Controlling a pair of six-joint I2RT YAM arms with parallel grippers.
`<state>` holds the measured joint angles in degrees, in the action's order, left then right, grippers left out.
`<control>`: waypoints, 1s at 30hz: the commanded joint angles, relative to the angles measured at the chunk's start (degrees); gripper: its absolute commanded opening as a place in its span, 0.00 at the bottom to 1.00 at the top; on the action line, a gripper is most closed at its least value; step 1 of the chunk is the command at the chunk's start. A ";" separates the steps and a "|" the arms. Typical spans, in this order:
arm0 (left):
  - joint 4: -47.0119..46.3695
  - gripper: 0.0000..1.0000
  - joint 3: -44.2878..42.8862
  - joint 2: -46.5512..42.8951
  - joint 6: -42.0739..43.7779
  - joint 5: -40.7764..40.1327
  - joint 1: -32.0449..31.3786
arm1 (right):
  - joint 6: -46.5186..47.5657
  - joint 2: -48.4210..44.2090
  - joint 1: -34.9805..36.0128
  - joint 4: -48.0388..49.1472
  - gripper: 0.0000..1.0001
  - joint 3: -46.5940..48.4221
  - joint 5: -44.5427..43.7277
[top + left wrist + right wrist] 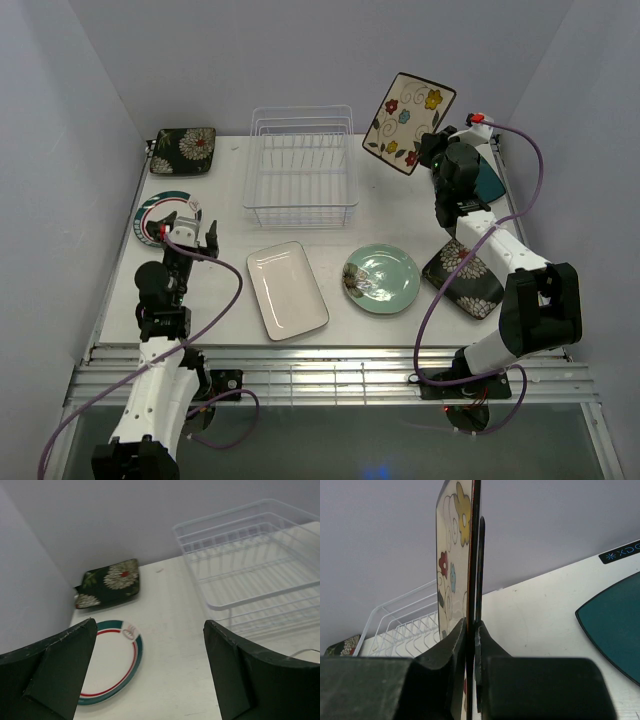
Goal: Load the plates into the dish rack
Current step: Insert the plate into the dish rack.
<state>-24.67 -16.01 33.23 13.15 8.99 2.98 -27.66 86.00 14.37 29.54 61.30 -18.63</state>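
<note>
My right gripper is shut on the edge of the cream square floral plate. It holds that plate upright in the air, to the right of the white wire dish rack. The rack holds nothing. Near the left edge my left gripper stands open and holds nothing, just beside the round white green-rimmed plate. A white rectangular plate and a round mint-green plate lie flat in front of the rack.
One dark floral square plate lies at the back left corner. Another dark floral plate lies under the right arm. A teal plate shows partly behind the right wrist. Walls close in the table on three sides.
</note>
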 commanded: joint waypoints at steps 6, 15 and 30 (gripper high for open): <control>10.12 0.98 -22.63 26.19 -10.77 26.94 -4.10 | -1.17 -5.49 0.13 12.47 0.08 6.99 -0.62; 25.16 0.82 -56.65 61.04 -14.45 30.38 -16.25 | -2.31 -5.31 0.48 11.59 0.08 9.45 1.23; 32.14 0.27 -82.24 84.62 -16.84 31.52 -23.28 | -3.54 -3.12 2.77 12.56 0.08 13.58 2.55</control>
<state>7.70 -94.00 118.85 -2.35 38.26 -19.14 -28.12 85.84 16.25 24.08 68.23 -16.64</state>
